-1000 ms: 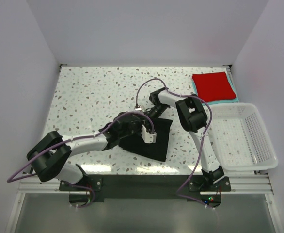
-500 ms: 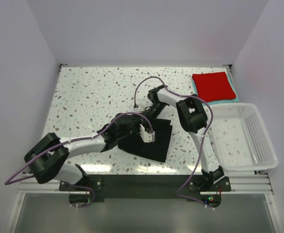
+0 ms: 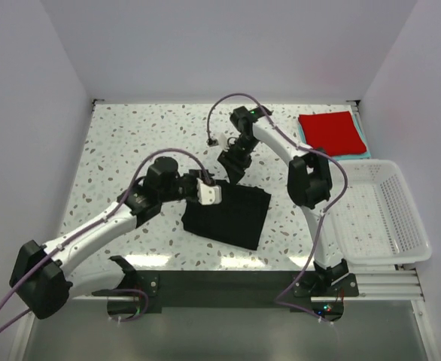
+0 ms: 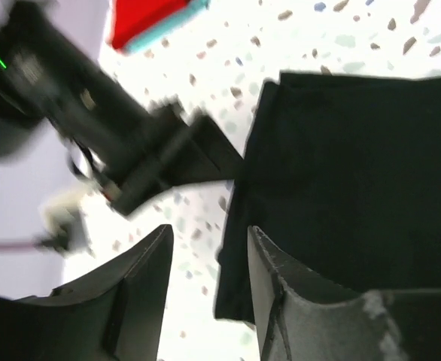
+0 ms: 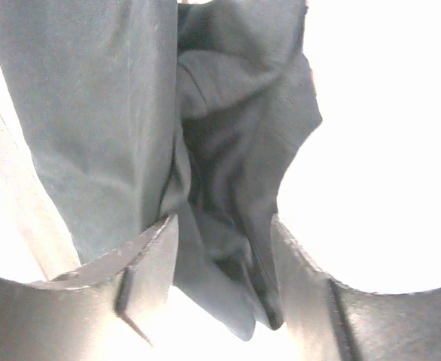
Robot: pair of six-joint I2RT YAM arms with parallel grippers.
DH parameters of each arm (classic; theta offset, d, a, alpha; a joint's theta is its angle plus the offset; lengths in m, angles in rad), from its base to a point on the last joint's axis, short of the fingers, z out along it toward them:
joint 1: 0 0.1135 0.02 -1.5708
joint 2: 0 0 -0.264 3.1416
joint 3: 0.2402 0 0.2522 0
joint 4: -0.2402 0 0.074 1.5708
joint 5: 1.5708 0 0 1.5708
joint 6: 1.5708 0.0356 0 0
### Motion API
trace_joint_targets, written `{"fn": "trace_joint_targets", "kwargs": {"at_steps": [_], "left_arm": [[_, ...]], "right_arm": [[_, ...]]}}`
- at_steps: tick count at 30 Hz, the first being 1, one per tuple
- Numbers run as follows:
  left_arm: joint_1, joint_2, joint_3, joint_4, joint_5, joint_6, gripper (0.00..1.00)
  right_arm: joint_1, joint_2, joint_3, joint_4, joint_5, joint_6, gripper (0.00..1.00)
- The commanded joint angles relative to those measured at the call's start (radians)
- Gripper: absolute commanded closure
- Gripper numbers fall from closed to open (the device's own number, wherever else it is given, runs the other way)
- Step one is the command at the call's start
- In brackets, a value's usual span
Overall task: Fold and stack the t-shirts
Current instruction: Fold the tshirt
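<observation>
Top external view: you've got the black t-shirt (image 3: 232,218) lying flat on the speckled table (image 3: 130,143), folded to a rough rectangle, near the centre and a bit twd the R arm's side. L gripper (image 3: 209,194) sits at the shirt's far-L corner, white housing well above the cloth edge. R gripper (image 3: 232,162) hangs just beyond the shirt's far edge, close to the L gripper but apart from it.

L wrist cam: your L claw is released. Fingers (image 4: 141,278) are parted, and only bright table and the shirt's edge show in the gap. Black cloth spreads flat on the right of that view. The R gripper shows blurred opposite, w/ a dark shape at its tip meeting the shirt's corner; cloth or finger, can't tell.

R wrist cam: R claw's jaws stand apart too. A slack fold of black cloth sits in the gap and beyond the fingertips; can't tell if either pad touches it. Background there is washed out.

Red t-shirt (image 3: 331,132) lies folded at the far-R corner of the table, on top of the teal t-shirt (image 3: 364,147), which shows only as a thin border. White mesh basket (image 3: 405,214) stands at the R edge, just near-side of that stack, well apart from the black shirt.
</observation>
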Motion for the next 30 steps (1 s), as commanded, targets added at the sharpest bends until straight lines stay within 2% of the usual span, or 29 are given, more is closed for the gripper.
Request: {"fn": "trace_joint_targets", "kwargs": {"at_steps": [1,5,8,10,12,13,15,26,28,29,30], "left_arm": [[0.136,0.081,0.123,-0.230,0.184,-0.154,0.50],[0.339,0.270,0.300,-0.396,0.346,-0.170,0.47],[0.410,0.439,0.441,-0.497,0.404,-0.147,0.46],[0.438,0.577,0.559,-0.584,0.468,-0.139,0.44],[0.460,0.674,0.686,-0.722,0.502,-0.089,0.44],[0.466,0.750,0.722,-0.767,0.542,-0.067,0.44],[0.470,0.809,0.783,-0.847,0.564,-0.029,0.44],[0.470,0.927,0.742,-0.832,0.530,0.014,0.41],[0.470,0.924,0.721,-0.824,0.525,0.014,0.45],[0.470,0.923,0.714,-0.815,0.525,0.016,0.46],[0.470,0.920,0.704,-0.810,0.524,0.016,0.50]], "right_arm": [[-0.057,-0.086,0.055,-0.114,0.072,-0.029,0.42],[-0.177,-0.078,0.075,-0.189,-0.013,-0.038,0.37],[-0.209,-0.124,0.019,-0.172,-0.024,-0.035,0.35],[-0.206,-0.159,-0.073,-0.090,-0.019,-0.021,0.34],[-0.205,-0.178,-0.124,-0.056,-0.024,-0.007,0.32],[-0.203,-0.173,-0.130,-0.052,-0.025,-0.007,0.32],[-0.202,-0.166,-0.146,-0.055,-0.033,-0.014,0.32],[-0.134,-0.195,-0.322,0.023,0.003,-0.056,0.34],[-0.125,-0.198,-0.333,0.021,0.007,-0.058,0.41],[-0.123,-0.202,-0.333,0.021,0.007,-0.061,0.49],[-0.123,-0.206,-0.330,0.017,0.007,-0.061,0.53]]}}
